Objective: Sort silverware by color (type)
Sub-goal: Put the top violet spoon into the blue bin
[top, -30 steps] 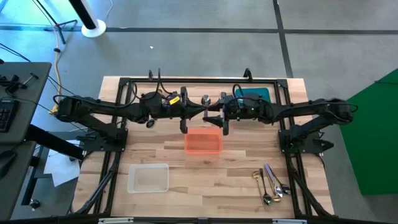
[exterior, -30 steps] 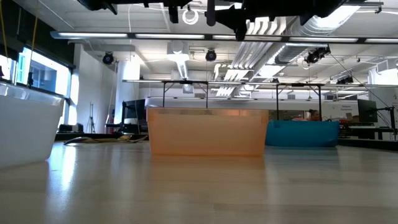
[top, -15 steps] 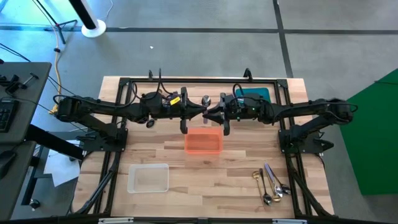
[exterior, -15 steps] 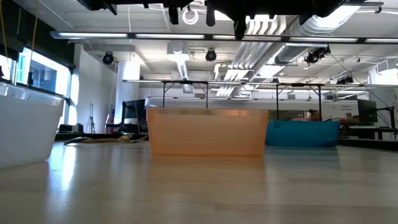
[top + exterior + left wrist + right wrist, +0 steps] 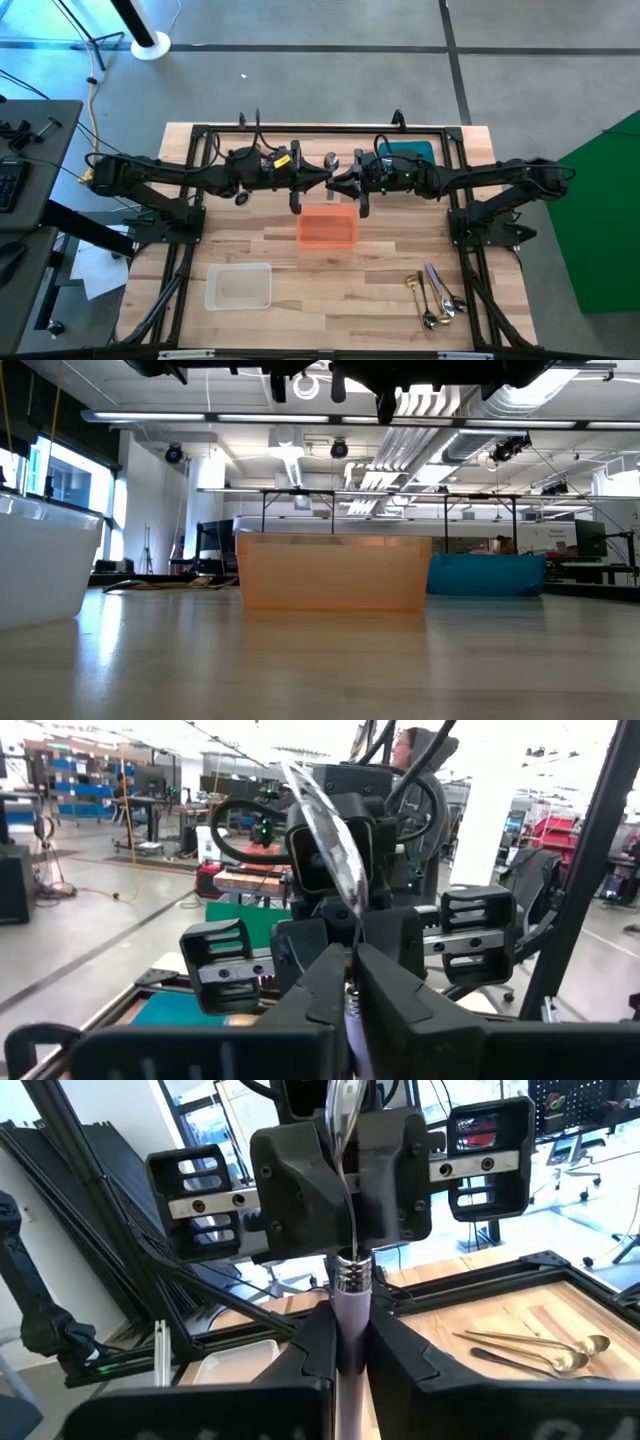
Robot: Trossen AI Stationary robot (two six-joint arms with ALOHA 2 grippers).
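Standing upright over the orange bin (image 5: 326, 228) at the far middle of the table (image 5: 370, 300), a silver spoon (image 5: 335, 840) with a lilac handle is between the fingers of both grippers. The right gripper (image 5: 350, 1305) is closed on the handle, and the left gripper (image 5: 352, 960), facing it, is opening to let go of the same handle. The other spoons and forks (image 5: 435, 297) are laid at the near right. A clear bin (image 5: 238, 286) is set near left and a teal bin (image 5: 410, 150) far right.

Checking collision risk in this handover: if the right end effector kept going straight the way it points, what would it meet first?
Most likely the left end effector, facing it head-on above the orange plastic bin; both have their fingers around one silver-bowled, purple-handled spoon. The gap between them is unclear.
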